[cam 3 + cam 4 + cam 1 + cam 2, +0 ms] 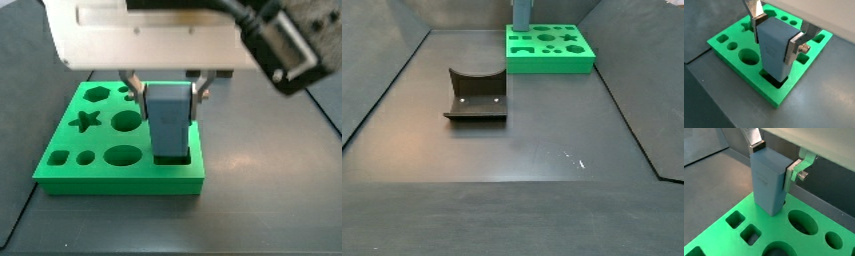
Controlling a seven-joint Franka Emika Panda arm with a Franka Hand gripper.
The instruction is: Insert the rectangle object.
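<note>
While the claw point(776, 32) stands over the green board point(731, 57), its silver fingers point(793, 47) are clamped on the upper sides of the rectangle object point(774, 47). This upright grey-blue block has its lower end just above the board's rectangular hole. Well apart, the fixture point(474, 96) stands on the table point(529, 140).

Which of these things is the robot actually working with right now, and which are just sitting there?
In use:
- rectangle object, grey-blue, held above a board hole
- green board
- gripper, over the board, its fingers on the block's sides

Sitting there:
- fixture, dark bracket on the floor, apart from the board
</note>
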